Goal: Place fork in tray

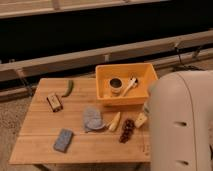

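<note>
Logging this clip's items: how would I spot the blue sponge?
The gripper is partly hidden behind the white arm at right. On the wooden table, the sponge lies near the front left corner, beside the grey cloth. It is the only blue, flat rectangle there.

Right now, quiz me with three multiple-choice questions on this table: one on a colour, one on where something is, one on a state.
1. The tray is: A blue; B yellow; C white.
2. The sponge lies: A in the tray; B near the table's front left corner; C on the floor.
3. The tray is: A empty; B tipped over; C upright, holding a can and a white utensil.

Answers: 1 B, its walls are plainly yellow. 2 B, it sits on the wood by that corner. 3 C, both things lie inside it. The gripper is partly out of view behind the white arm.
</note>
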### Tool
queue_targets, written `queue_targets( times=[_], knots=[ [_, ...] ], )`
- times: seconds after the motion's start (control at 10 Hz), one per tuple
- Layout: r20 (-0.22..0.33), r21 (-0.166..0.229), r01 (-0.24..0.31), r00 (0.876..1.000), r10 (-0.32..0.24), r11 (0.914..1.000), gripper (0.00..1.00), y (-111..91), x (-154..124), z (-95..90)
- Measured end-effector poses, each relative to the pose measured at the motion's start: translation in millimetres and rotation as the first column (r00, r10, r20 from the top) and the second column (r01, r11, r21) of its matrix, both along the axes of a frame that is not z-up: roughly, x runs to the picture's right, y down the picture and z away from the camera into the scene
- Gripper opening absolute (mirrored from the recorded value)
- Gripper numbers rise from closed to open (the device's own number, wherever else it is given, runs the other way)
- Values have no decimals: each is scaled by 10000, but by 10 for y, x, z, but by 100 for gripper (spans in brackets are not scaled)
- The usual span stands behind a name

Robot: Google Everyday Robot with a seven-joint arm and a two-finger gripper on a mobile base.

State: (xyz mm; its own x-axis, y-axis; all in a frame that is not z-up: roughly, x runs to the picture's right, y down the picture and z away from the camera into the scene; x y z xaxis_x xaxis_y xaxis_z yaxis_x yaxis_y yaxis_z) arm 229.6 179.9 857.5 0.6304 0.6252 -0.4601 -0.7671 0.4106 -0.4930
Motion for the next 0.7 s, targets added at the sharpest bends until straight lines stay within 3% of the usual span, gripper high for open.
queue_targets(
  times=[0.7],
  knots=[
    [-254,-106,30,9997,-33,9999,7,39,-9,37]
  ],
)
